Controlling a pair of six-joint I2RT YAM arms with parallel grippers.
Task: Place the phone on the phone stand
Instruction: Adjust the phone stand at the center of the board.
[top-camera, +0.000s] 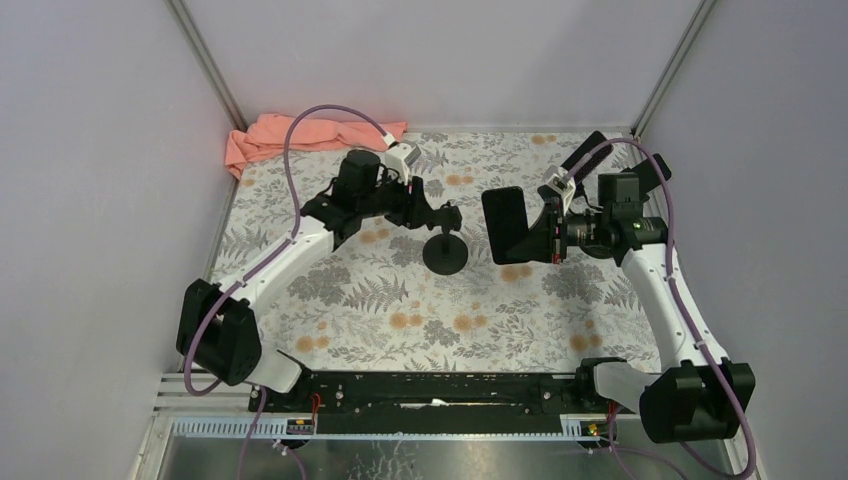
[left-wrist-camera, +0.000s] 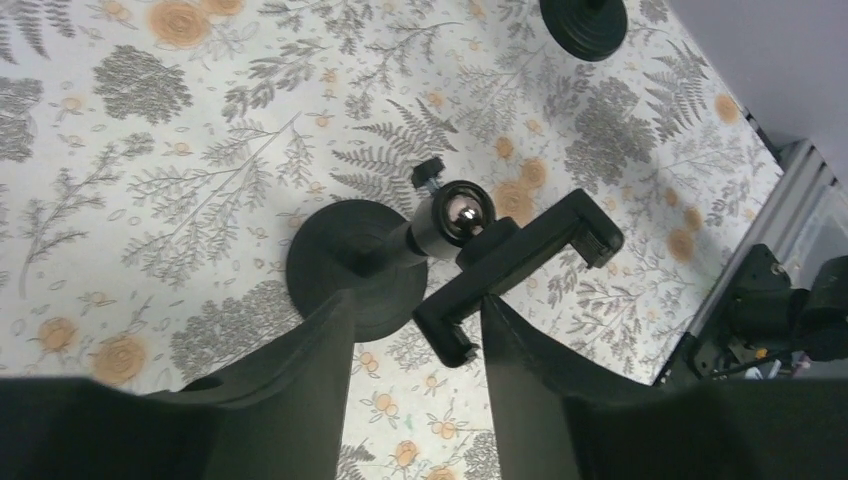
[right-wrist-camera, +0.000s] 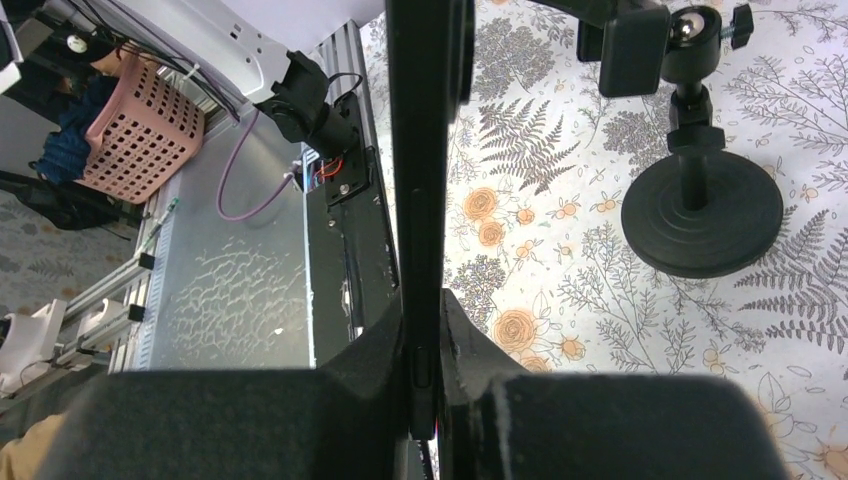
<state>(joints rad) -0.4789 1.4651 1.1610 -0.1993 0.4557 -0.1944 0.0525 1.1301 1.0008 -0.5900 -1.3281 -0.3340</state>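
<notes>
The black phone stand (top-camera: 446, 254) stands mid-table on a round base, with a ball joint and a clamp on top. In the left wrist view its base (left-wrist-camera: 345, 265) and clamp (left-wrist-camera: 520, 260) lie just ahead. My left gripper (top-camera: 450, 215) is open, and its fingers (left-wrist-camera: 415, 310) straddle the clamp's lower end. My right gripper (top-camera: 535, 235) is shut on the black phone (top-camera: 505, 225) and holds it upright in the air just right of the stand. The right wrist view shows the phone (right-wrist-camera: 420, 150) edge-on between the fingers (right-wrist-camera: 425, 300), with the stand (right-wrist-camera: 702, 215) to its right.
An orange cloth (top-camera: 290, 135) lies at the back left corner. A black rail (top-camera: 440, 390) runs along the near edge. A second black round disc (left-wrist-camera: 583, 20) shows at the top of the left wrist view. A pink basket (right-wrist-camera: 140, 125) sits off the table.
</notes>
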